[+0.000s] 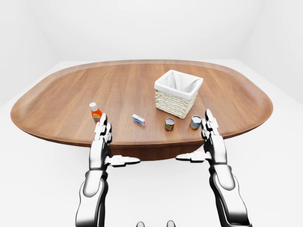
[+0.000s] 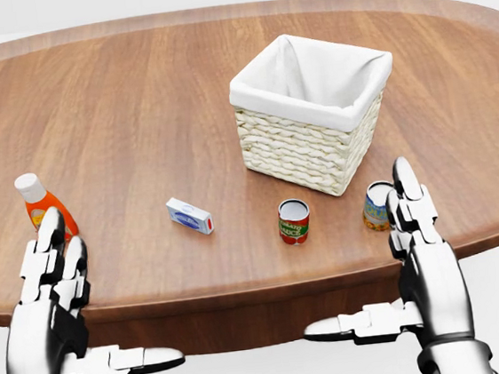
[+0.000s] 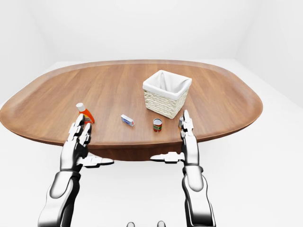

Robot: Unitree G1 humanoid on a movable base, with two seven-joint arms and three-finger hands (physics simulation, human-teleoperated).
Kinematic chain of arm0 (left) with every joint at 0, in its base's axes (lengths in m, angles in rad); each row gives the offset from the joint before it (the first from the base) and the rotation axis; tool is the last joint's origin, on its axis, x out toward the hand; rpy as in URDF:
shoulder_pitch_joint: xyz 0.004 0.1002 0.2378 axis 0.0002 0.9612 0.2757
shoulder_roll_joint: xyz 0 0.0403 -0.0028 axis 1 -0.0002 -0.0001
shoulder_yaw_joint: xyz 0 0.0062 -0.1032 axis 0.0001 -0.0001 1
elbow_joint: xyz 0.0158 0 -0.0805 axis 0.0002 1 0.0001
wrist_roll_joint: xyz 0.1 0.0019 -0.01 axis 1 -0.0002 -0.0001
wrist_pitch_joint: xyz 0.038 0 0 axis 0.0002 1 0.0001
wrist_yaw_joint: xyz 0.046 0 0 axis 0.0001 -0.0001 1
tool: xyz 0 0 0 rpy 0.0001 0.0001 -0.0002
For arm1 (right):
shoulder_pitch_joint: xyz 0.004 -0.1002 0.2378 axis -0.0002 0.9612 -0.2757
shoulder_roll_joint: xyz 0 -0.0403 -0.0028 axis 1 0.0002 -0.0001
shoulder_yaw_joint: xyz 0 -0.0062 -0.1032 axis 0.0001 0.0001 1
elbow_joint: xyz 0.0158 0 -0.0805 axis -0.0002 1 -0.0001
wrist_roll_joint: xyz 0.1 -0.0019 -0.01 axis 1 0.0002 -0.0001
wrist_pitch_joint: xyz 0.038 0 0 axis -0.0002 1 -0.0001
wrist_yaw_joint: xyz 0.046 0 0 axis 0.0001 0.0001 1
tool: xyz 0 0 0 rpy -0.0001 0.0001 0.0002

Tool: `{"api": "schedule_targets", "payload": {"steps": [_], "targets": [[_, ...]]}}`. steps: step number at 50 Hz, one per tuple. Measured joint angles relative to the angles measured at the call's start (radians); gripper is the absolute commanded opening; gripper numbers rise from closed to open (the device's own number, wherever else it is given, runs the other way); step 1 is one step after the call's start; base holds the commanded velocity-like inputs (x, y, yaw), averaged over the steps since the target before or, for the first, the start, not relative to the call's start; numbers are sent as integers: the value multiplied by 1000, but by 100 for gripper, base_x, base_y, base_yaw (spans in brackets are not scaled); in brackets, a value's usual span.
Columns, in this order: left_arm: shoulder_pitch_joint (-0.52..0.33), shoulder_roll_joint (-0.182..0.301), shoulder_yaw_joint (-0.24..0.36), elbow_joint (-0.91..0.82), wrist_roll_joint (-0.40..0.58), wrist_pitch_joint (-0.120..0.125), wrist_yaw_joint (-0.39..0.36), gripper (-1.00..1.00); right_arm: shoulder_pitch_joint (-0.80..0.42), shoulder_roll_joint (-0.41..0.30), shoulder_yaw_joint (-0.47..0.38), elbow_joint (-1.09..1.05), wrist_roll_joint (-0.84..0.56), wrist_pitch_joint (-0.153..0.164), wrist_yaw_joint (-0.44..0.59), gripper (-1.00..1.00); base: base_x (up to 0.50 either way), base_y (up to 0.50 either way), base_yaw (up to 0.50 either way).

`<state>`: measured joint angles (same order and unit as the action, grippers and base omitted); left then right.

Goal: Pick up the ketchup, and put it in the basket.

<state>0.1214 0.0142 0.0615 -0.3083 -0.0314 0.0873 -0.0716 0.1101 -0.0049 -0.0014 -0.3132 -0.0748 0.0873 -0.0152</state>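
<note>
The ketchup is an orange-red bottle with a white cap, standing upright near the lower left rim of the wooden table. The wicker basket with a white cloth liner stands right of the table's middle. My left hand is open, fingers straight, just below the ketchup and partly in front of it, not holding it. My right hand is open and empty at the table's near rim, below and right of the basket.
A small white-and-blue box lies between the ketchup and the basket. A red-labelled can and a blue-and-yellow can stand below the basket, the second beside my right fingers. White floor and walls surround the table.
</note>
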Motion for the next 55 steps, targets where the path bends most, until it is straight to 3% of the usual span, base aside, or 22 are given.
{"api": "schedule_targets", "payload": {"steps": [19,45,55], "targets": [[41,-6,35,-129,-20,0,-27,100,38,5,14,-106,-32,0,-9,100,0,0,0],[49,-10,57,-169,-47,0,-34,100,53,4,23,-132,-42,0,2,100,48,0,0],[45,-11,59,-171,-51,0,-34,100,50,5,22,-130,-45,0,-4,100,0,0,0]]}}
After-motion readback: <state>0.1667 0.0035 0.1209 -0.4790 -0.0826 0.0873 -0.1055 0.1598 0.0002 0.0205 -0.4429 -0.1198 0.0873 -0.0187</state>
